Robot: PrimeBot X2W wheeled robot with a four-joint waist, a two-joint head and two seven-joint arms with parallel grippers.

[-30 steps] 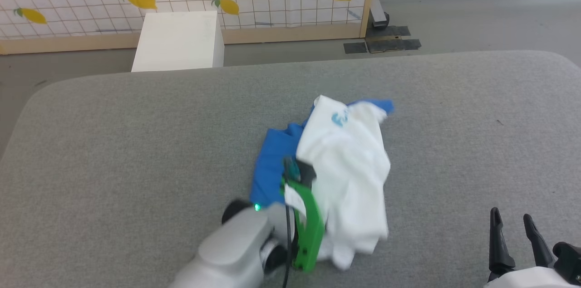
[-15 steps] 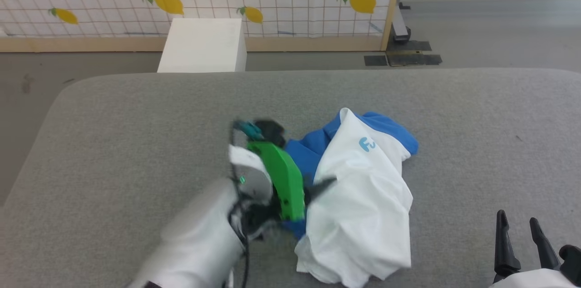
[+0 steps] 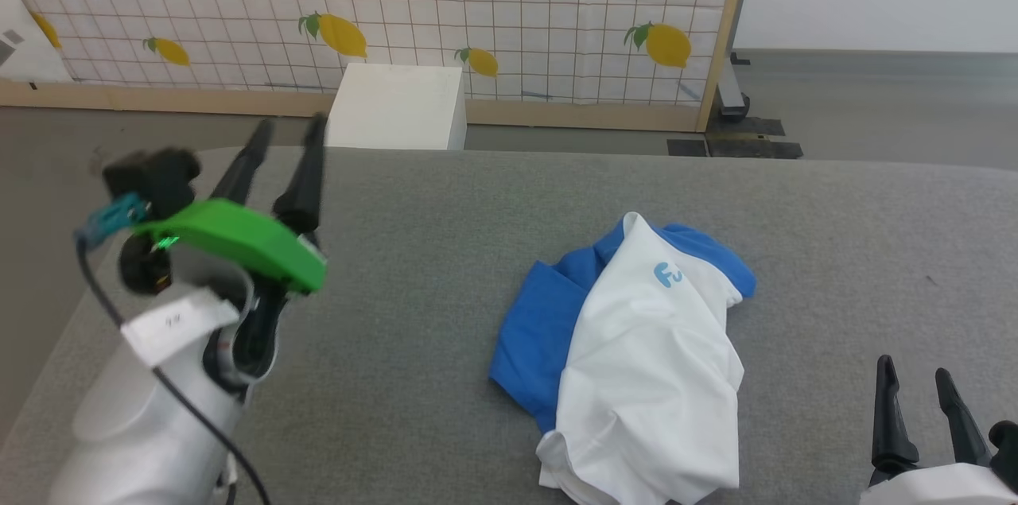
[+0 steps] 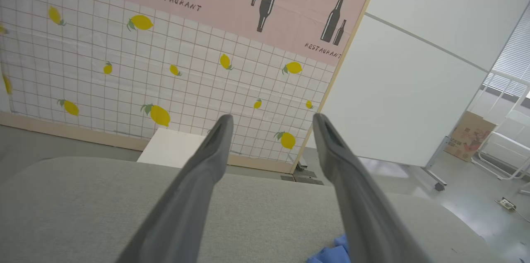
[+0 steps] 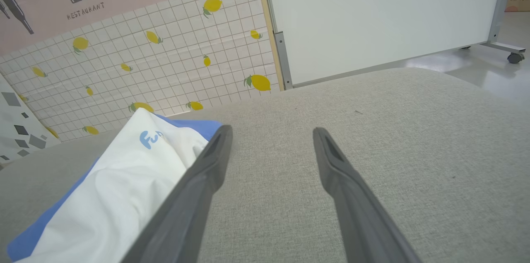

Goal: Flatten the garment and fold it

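Though left gripper [image 3: 290, 123] and right gripper [image 3: 913, 368] gape empty, the garment [image 3: 648, 362] lies between them.

We see the garment [image 3: 652, 378] lying on the table [image 3: 835, 250] — the box [image 3: 398, 103] behind that table, our left gripper [image 3: 290, 123] well left.

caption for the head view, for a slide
Crumpled white-and-blue T-shirt on the grey cushioned surface, open left gripper at the left, clear of it, open right gripper at the lower right.
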